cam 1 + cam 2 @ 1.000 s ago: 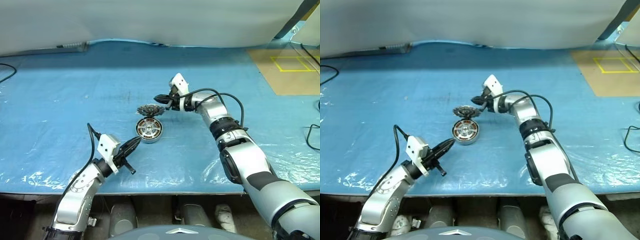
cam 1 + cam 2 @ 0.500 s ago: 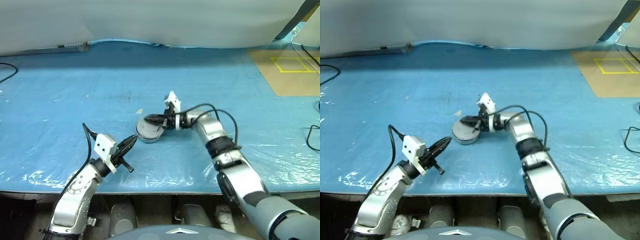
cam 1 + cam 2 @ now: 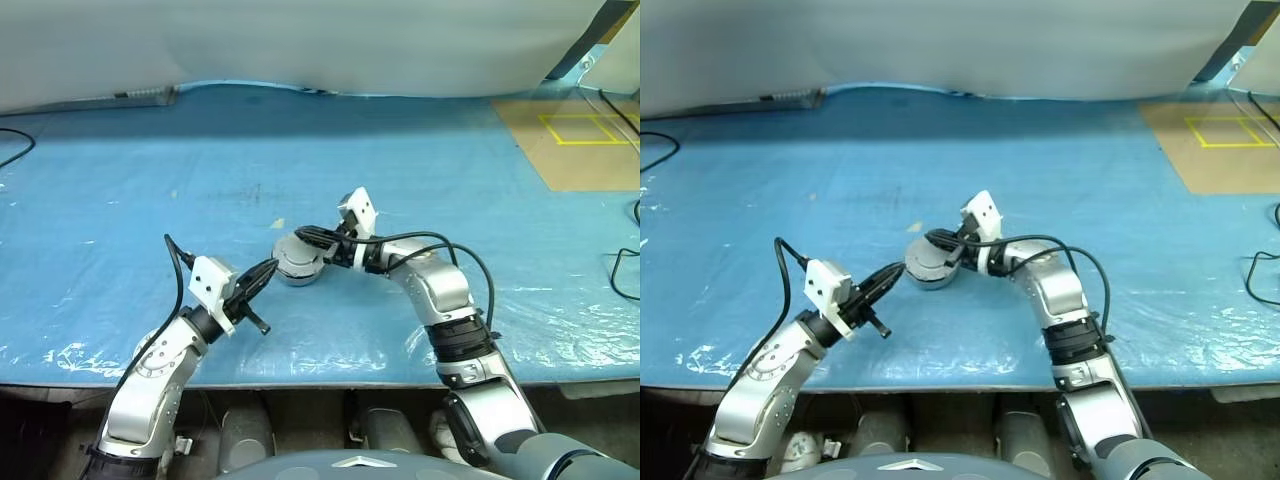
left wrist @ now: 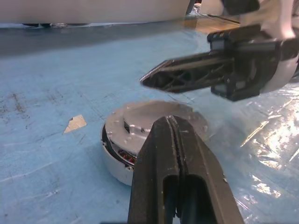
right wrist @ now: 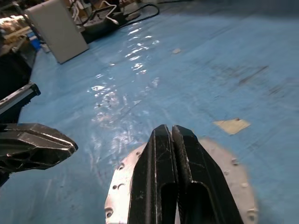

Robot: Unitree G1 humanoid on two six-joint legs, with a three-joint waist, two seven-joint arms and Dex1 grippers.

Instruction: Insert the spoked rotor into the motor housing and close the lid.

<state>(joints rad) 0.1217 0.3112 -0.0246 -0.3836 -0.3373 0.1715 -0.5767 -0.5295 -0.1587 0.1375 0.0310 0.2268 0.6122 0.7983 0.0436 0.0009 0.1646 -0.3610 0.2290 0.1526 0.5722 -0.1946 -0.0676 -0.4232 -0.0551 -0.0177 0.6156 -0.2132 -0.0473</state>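
Blue plastic sheeting covers the tabletop [image 3: 150, 180], wrinkled and shiny near the front edge, with a bare brown patch marked by yellow tape at the far right. Near the middle sits the housing [image 4: 114, 158], a round, low, silver-grey metal cup. Copper-coloured windings peek out at its side. On top of it lies the lid [image 4: 154, 119], a round grey disc with its smooth, pale face up and small holes near its rim. It looks a little tilted and not pressed down flat. A small tan scrap [image 4: 74, 123] lies on the sheet just beside the housing. The right pincer [image 3: 305, 236] hangs over the lid with its two black fingers together. The left pincer [image 3: 268, 269] points at the housing's near side, close to it, and its fingers are pressed together with nothing between them.
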